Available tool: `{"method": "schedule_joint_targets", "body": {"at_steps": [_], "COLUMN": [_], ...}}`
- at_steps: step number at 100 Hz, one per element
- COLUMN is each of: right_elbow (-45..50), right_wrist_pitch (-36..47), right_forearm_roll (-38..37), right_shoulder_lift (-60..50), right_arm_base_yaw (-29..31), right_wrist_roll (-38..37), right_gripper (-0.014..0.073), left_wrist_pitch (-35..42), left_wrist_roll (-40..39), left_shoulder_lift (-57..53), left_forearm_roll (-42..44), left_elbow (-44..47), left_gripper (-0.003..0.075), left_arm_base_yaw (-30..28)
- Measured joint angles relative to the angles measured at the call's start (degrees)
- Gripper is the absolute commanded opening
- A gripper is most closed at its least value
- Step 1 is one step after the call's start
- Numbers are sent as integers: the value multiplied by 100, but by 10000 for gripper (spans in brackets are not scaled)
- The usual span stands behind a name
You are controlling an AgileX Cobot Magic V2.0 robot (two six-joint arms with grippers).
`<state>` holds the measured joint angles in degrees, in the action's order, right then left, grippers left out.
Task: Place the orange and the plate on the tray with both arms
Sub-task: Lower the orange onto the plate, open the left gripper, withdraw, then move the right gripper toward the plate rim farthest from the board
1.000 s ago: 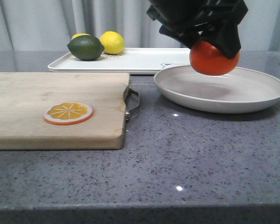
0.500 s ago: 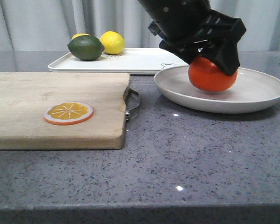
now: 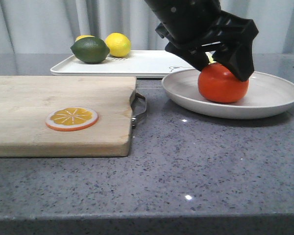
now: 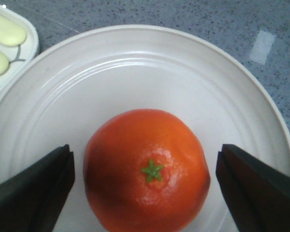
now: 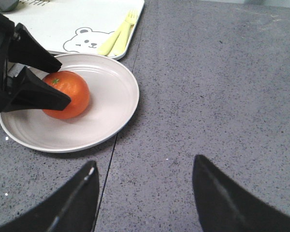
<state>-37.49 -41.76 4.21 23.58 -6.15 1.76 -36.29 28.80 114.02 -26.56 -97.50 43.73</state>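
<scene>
Grey speckled worktop [image 3: 196, 161], pale curtains behind. Sitting right between the spread fingers of the left tool [image 4: 145, 186]: the orange [image 4: 147, 169], stem dimple up, resting in the middle of the plate [image 4: 135, 72], clear gaps either side so not gripped anymore by the look of it. Tray [image 5: 87, 19] just past the plate's far rim, beyond the left tool, nearly touching. Right tool [image 5: 144, 193] hanging open too, holding nothing, with the plate's near edge off ahead and to one side over bare worktop. Probably the right arm's job next: reach for that closest rim and shift the plate toward the tray.
</scene>
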Motion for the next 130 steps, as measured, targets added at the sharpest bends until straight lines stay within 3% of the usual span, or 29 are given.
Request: {"method": "schedule_joint_targets", "body": {"at_steps": [43, 78, 107, 130], "right_elbow": [0, 0, 0, 0], "right_wrist_pitch": [0, 0, 111, 118], "right_forearm_roll": [-11, -42, -55, -55], "right_shoulder_lift": [0, 0, 0, 0], "right_arm_base_yaw": [0, 0, 0, 0], "right_wrist_roll": [0, 0, 0, 0], "right_gripper": [442, 442, 442, 442], "left_wrist_pitch": [-149, -766, -769, -26], "left_wrist_roll": [0, 0, 0, 0], "left_shoulder_lift": [-1048, -1728, -2423, -3668], "left_forearm_roll": [217, 283, 324, 337], "left_elbow": [-59, -1, 960, 2411], "left_gripper": [580, 578, 575, 573], "left_arm_base_yaw": [-125, -1267, -2424, -2759]}}
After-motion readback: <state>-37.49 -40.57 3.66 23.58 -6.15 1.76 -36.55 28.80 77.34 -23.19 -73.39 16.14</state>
